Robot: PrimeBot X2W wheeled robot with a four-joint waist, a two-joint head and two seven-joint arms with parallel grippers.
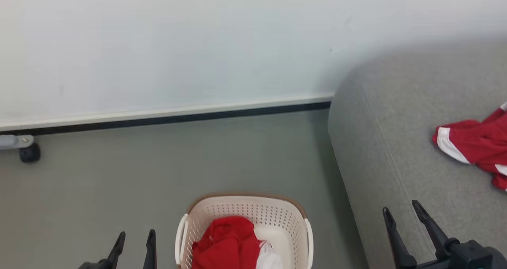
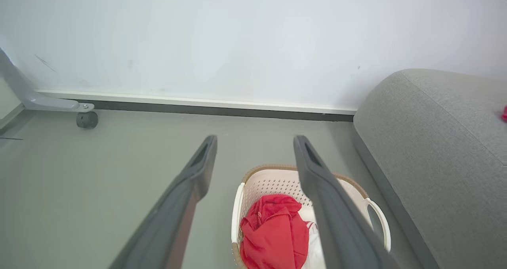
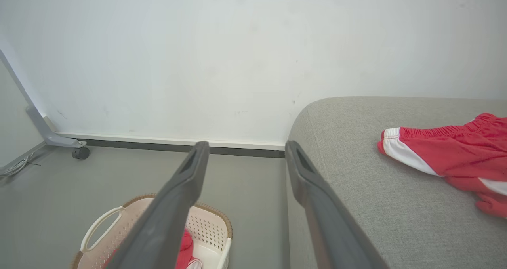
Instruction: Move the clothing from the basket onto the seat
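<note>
My left fingers (image 1: pixel 151 247) and right fingers (image 1: pixel 394 233) stand apart; I'd pinch the clothing (image 1: pixel 225 243) at its high fold, avoiding the basket (image 1: pixel 273 215).

We hold our left gripper (image 1: pixel 134 239) low with fingers apart, and our right gripper (image 1: pixel 404 210) likewise spread, empty.

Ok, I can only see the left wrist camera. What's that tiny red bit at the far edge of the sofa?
Observer: A red garment with a white cuff, lying on the sofa.
Operator: Is the other gripper holding anything?
Observer: No. The right gripper is open and empty, by the sofa's near edge.
Operator: And where's my gripper?
Observer: From the head camera, the left gripper sits left of the basket, over the floor.
</note>
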